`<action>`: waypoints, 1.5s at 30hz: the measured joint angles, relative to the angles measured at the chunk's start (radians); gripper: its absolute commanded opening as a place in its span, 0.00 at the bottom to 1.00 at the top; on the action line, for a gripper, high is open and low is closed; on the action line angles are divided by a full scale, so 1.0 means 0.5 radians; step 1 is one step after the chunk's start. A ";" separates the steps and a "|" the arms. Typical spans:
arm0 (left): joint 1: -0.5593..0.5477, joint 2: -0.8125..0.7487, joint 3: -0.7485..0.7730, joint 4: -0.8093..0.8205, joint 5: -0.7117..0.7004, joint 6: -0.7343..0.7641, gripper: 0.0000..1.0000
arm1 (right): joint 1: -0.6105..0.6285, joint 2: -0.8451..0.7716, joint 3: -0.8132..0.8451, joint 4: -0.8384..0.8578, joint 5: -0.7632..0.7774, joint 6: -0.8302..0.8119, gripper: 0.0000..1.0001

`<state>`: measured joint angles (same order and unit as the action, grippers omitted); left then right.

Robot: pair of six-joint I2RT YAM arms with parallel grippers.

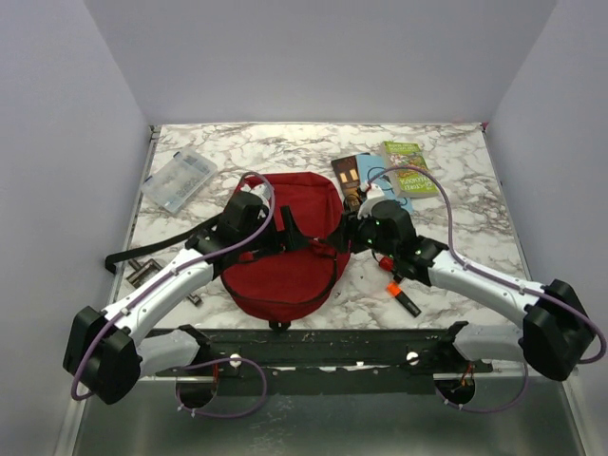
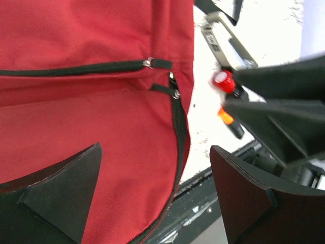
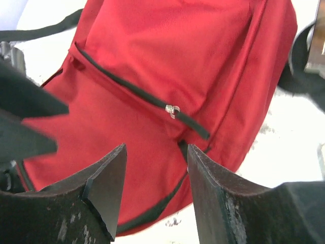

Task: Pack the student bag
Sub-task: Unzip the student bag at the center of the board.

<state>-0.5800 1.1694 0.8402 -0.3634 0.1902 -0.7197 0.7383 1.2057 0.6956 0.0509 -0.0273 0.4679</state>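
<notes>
**Q:** How are the arms built?
**A:** Left arm and right arm: white links between black joints, each ending at the shoulder in a bulky black housing.

**Q:** And the wiring?
**A:** A purple cable runs along each arm and loops near its base. Small green dots mark the black right wrist.

**Q:** The grippers?
**A:** Left gripper and right gripper: matte black, wedge-shaped fingers. The right pair is scuffed with pale scratches.
</notes>
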 measured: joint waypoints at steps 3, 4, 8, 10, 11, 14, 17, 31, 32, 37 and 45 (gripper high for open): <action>0.000 -0.103 -0.128 0.104 0.143 -0.011 0.89 | -0.001 0.169 0.155 0.000 0.018 -0.205 0.55; 0.000 -0.123 -0.173 0.146 0.186 -0.023 0.89 | -0.001 0.225 0.195 0.000 0.021 -0.273 0.55; -0.042 -0.135 -0.356 0.270 0.296 -0.072 0.85 | -0.015 0.435 0.291 -0.001 -0.017 -0.536 0.55; -0.065 -0.117 -0.410 0.290 0.330 -0.087 0.82 | -0.030 0.520 0.298 0.000 -0.082 -0.631 0.54; -0.075 -0.102 -0.433 0.308 0.346 -0.095 0.80 | -0.036 0.562 0.298 -0.001 -0.115 -0.680 0.54; -0.089 -0.076 -0.494 0.375 0.390 -0.124 0.76 | -0.050 0.674 0.306 -0.002 -0.153 -0.785 0.53; -0.089 -0.065 -0.535 0.424 0.416 -0.141 0.69 | -0.080 0.765 0.320 -0.006 -0.159 -0.877 0.53; -0.088 -0.069 -0.584 0.496 0.450 -0.153 0.72 | -0.120 0.921 0.408 0.008 -0.423 -1.109 0.45; -0.088 -0.076 -0.574 0.489 0.451 -0.149 0.72 | -0.119 0.921 0.408 0.017 -0.452 -1.102 0.43; -0.072 -0.114 -0.423 0.387 0.450 -0.096 0.73 | -0.119 0.923 0.434 -0.004 -0.604 -0.951 0.14; -0.038 -0.090 -0.222 0.282 0.449 -0.045 0.73 | -0.145 0.921 0.518 -0.007 -0.894 -0.227 0.01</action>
<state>-0.5991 1.1244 0.7292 -0.2226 0.4149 -0.7422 0.6659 1.6661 0.9546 0.0475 -0.4744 0.3546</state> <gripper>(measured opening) 0.730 0.009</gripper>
